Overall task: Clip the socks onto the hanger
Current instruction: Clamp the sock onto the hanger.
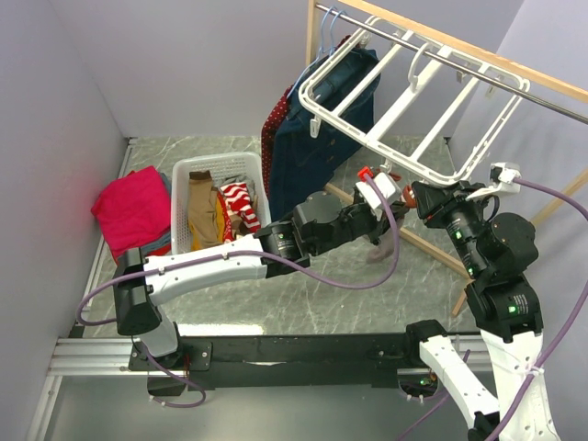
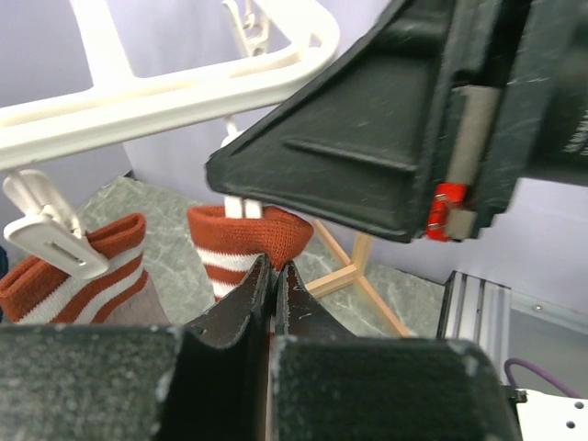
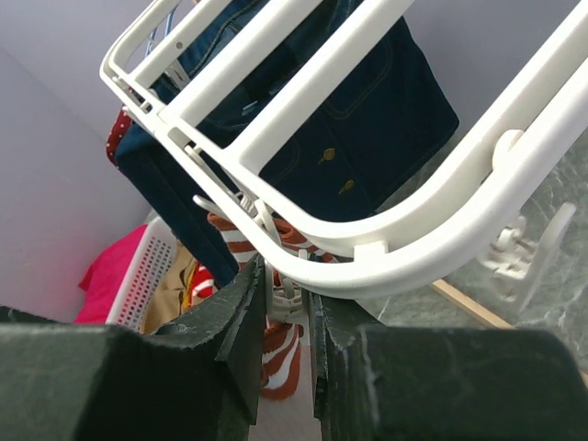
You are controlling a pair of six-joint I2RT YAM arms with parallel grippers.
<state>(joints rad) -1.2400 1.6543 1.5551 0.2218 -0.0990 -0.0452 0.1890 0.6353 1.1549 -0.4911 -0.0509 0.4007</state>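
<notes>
The white hanger (image 1: pixel 395 101) hangs tilted from the metal rod, and both grippers meet under its near corner. My left gripper (image 2: pixel 273 266) is shut on the reddish-brown cuff of a striped sock (image 2: pixel 241 235), held just below a dangling clip. The sock's taupe foot (image 1: pixel 380 246) droops under the left gripper (image 1: pixel 381 188). A second striped sock (image 2: pixel 87 271) hangs to the left, pinned by a white clip (image 2: pixel 50 237). My right gripper (image 3: pixel 287 276) is shut on a white clip (image 3: pixel 296 296) under the hanger rim (image 3: pixel 413 234), with a sock cuff (image 3: pixel 283 354) below it.
A navy garment (image 1: pixel 322 129) and a light-blue clothes hanger (image 1: pixel 323 32) hang from the wooden rack (image 1: pixel 478 60) behind the frame. A white basket (image 1: pixel 204 169) with clothes stands at the left, next to a folded pink cloth (image 1: pixel 133 209). The rack's wooden foot (image 1: pixel 441 257) crosses the floor.
</notes>
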